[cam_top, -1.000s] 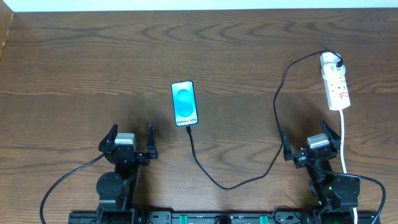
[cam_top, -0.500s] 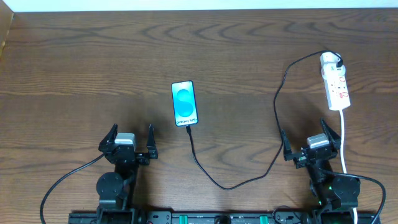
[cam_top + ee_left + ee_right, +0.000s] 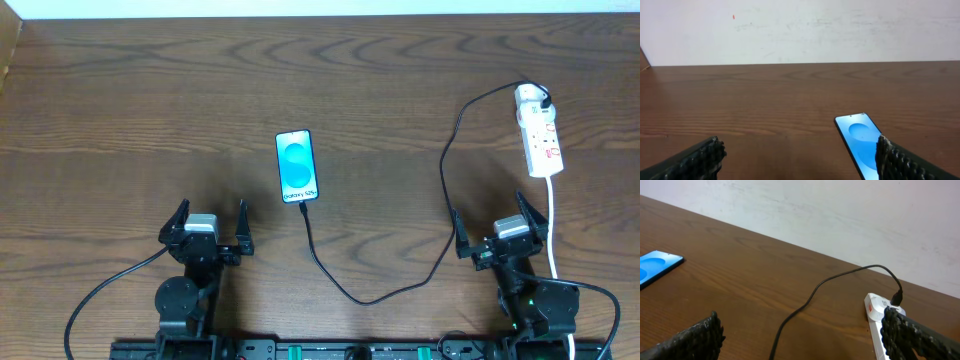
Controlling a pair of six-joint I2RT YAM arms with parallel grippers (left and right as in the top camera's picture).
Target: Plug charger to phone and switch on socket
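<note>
L claw (image 3: 211, 222) & R claw (image 3: 492, 228) both spread wide, empty, held raised, pointing fwd.

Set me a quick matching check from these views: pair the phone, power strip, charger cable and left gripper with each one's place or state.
Column 1
1. phone
2. power strip
3. charger cable
4. left gripper

Column 2
A. white, lying flat at the far right
B. centre, screen lit blue
C. open and empty, at the near left
D. thin and black, looping from the strip's far end to the phone's near edge

Pairs: 1-B, 2-A, 3-D, 4-C
</note>
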